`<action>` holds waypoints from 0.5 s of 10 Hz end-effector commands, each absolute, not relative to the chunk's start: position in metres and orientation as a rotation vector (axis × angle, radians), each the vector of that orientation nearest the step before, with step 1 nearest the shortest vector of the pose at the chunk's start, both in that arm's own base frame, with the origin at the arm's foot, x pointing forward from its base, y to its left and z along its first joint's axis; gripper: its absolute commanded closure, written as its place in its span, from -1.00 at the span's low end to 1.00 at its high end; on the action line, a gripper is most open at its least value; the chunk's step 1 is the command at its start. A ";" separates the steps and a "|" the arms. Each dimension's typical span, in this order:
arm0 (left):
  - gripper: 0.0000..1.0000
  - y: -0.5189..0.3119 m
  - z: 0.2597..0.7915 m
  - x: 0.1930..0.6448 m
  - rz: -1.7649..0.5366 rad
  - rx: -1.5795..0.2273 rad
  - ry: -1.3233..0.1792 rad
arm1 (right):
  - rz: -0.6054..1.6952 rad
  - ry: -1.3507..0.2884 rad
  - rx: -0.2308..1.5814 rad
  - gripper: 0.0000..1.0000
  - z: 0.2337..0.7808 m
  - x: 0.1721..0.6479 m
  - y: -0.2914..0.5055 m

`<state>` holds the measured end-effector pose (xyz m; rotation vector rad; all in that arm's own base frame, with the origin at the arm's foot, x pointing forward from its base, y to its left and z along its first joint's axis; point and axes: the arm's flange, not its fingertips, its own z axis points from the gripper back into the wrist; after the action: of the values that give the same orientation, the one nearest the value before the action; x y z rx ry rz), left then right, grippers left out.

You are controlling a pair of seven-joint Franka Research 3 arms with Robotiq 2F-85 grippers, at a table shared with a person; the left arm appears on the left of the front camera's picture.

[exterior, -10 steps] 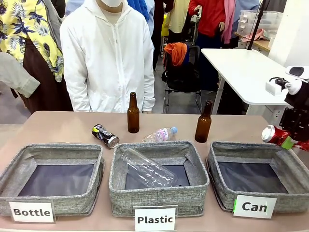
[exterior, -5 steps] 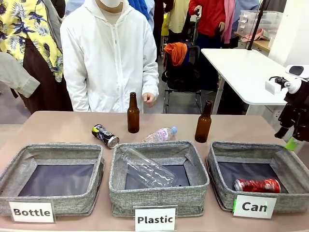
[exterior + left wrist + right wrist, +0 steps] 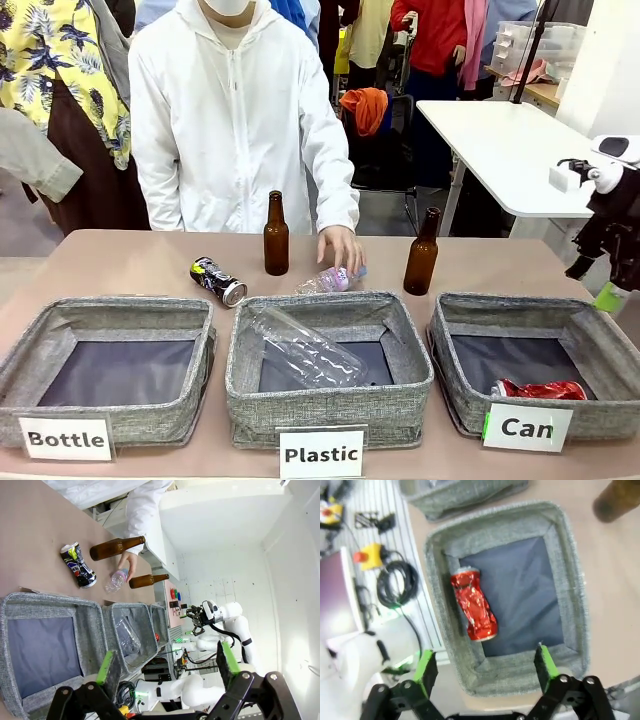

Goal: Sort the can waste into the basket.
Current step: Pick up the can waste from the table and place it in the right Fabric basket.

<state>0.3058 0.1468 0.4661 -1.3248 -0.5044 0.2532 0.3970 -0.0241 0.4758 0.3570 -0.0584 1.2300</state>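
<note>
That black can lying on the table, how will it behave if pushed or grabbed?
The black can lies on its side, so a push would probably roll it. It looks like thin metal: likely light, and easily dented by tight jaws.

The flat beige surface (image 3: pixel 120 262) carries three grey woven-fabric rectangular bins in a row along its near edge: the left bin (image 3: pixel 110 308), the middle bin (image 3: pixel 320 405) and the right bin (image 3: pixel 530 302). In front of them stand the white "Bottle" card (image 3: pixel 66 438), the white "Plastic" card (image 3: pixel 321 454) and the white "Can" card (image 3: pixel 527 427), in the same order. Behind the bins, a black printed metal drink can (image 3: pixel 218 281) with silver ends lies on its side near the far right corner of the left bin. A brown glass bottle (image 3: pixel 276 238) stands upright just beside it. A second brown glass bottle (image 3: pixel 421 256) stands upright beyond the gap between the middle and right bins. Between the two, a small clear plastic bottle (image 3: pixel 328 281) with a blue cap lies on its side at the far rim of the middle bin.
</note>
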 end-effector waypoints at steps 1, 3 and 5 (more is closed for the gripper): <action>-1.00 0.147 0.466 0.304 0.231 -1.325 -0.511 | 0.896 -0.104 0.552 -1.00 0.491 0.407 -0.026; -1.00 0.147 0.466 0.304 0.231 -1.325 -0.511 | 0.156 -0.272 1.080 -1.00 0.515 0.419 -0.028; -1.00 0.147 0.466 0.304 0.231 -1.325 -0.511 | -0.212 -0.357 1.353 -1.00 0.521 0.428 -0.045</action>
<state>0.3057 0.1469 0.4660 -1.3250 -0.5041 0.2537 0.4181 -0.0389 0.5166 0.8545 -0.0314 0.5816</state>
